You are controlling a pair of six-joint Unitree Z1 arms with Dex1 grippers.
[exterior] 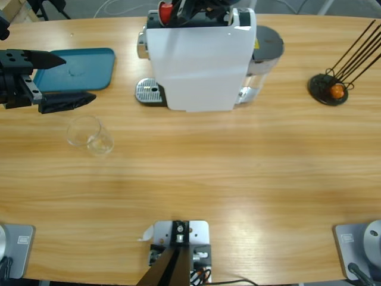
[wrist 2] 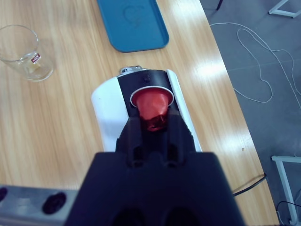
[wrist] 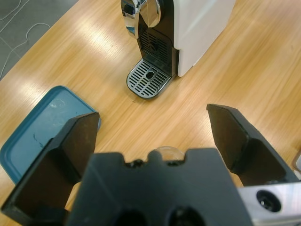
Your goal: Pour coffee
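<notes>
Atop the white machine (wrist 2: 141,122), right tool (wrist 2: 153,123) seemingly pinches red capsule (wrist 2: 151,104).

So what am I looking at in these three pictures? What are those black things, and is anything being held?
Two robot arms work at a wooden table. One picture looks down from above; the other two come from cameras on each arm's wrist. The black prongs are gripper jaws. The left gripper is open and empty, near a clear glass and a blue tray. The right gripper holds a red capsule over the top of the white coffee machine. A wire stand at the far side holds an orange capsule. No coffee is visible yet.
</notes>
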